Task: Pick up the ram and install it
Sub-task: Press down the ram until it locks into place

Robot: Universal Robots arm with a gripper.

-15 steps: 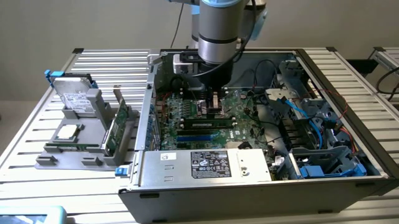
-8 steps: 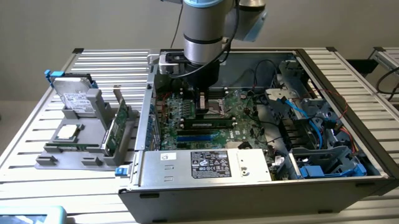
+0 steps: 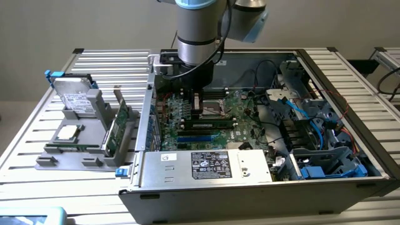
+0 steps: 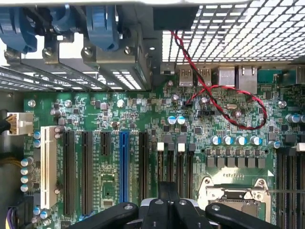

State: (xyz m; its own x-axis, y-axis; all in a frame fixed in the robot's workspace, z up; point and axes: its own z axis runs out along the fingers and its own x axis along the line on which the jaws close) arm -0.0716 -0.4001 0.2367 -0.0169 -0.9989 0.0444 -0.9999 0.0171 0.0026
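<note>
Starting at the exterior view's left. On the worktop point(image 3: 31, 126), a grey holder point(image 3: 47, 161), keeping spare parts upright and easy to reach: drive point(image 3: 75, 98) at the back, tall green card point(image 3: 119, 124) standing on edge in its groove.

Moving right, into the open case point(image 3: 250, 197), laid on its side so the board point(image 3: 178, 117) faces up for work from above. Over the board, the hand point(image 3: 198, 104), hanging straight down off the arm, close above the socket area. Fingers pressed together, pinching nothing visible.

Just in front of the hand, the ram point(image 3: 209, 125): green stick, dark chips, lying lengthwise along the black slots. Looks seated there, judging by how level and in line it sits; latches too small to confirm. Touching or just clear of the hand, impossible to say.

Further right, blue cables point(image 3: 300, 110), clear of the hand.

Switching to the wrist view for the close detail: hand point(image 4: 167, 195) from behind, fingers together, expansion slots point(image 4: 86, 167), red-black wire point(image 4: 238, 125) looping, socket point(image 4: 233, 198). Exterior view for the wider layout: holder, case and ram in relation to the arm.
</note>
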